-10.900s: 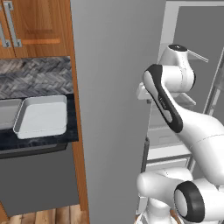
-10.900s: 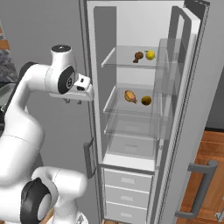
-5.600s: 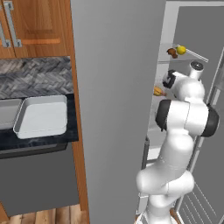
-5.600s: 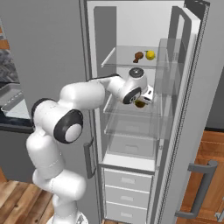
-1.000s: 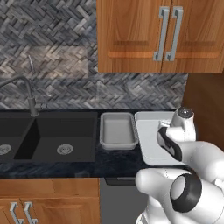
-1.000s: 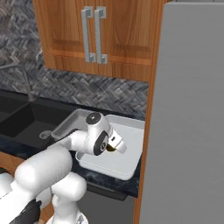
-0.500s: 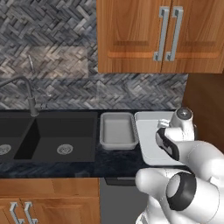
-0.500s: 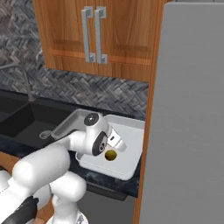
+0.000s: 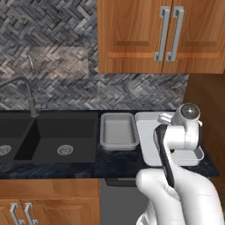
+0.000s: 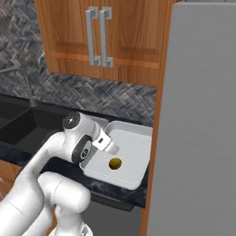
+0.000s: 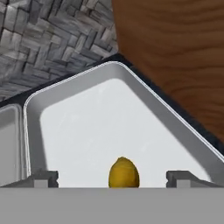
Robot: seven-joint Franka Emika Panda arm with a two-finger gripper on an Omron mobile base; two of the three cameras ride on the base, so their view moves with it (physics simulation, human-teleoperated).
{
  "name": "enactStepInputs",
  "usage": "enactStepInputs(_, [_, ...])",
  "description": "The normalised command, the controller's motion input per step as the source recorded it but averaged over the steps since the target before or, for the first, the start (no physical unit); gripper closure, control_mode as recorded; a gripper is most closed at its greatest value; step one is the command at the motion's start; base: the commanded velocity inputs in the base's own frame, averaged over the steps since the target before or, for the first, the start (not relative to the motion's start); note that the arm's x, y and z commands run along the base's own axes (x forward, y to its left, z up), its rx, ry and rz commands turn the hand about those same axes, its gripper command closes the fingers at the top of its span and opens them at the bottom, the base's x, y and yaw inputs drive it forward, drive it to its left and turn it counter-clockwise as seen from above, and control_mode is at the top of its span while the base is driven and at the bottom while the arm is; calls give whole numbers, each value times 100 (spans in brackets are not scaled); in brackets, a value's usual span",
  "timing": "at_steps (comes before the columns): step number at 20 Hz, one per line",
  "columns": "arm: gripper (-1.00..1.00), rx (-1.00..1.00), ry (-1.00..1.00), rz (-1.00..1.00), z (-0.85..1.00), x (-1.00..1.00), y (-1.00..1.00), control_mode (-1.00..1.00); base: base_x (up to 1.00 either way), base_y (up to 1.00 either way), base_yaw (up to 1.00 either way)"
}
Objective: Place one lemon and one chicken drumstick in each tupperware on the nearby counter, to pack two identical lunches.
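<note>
Since 1 second ago, the lemon (image 10: 115, 163) has been let go and is now seen lying on the floor of the larger tupperware (image 10: 138, 138), and the jaws have been spread wide. In the hand view the gripper (image 11: 113, 177) is seen fully open and empty, with the lemon (image 11: 124, 173) resting between and just below its 2 fingertips (image 11: 43, 177), apart from both. That placement is judged deliberate: 1 lemon is owed to each tray, so it is set down inside the rim, not on the counter (image 9: 110, 160). The smaller tupperware (image 9: 117, 132) is seen just beside the gripper's tray, to its side, with nothing inside. No drumstick is seen in either tray, so 3 items are judged outstanding.
</note>
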Motion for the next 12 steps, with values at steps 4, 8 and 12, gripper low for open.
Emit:
enactStepInputs(4, [-100, 2, 0, 1, 97, -100, 84, -100, 0, 0, 0])
enactStepInputs(8, [-100, 5, 6, 5, 92, -100, 75, -100, 0, 0, 0])
enactStepInputs(12, [-100, 3, 6, 1, 73, -90, 53, -100, 0, 0, 0])
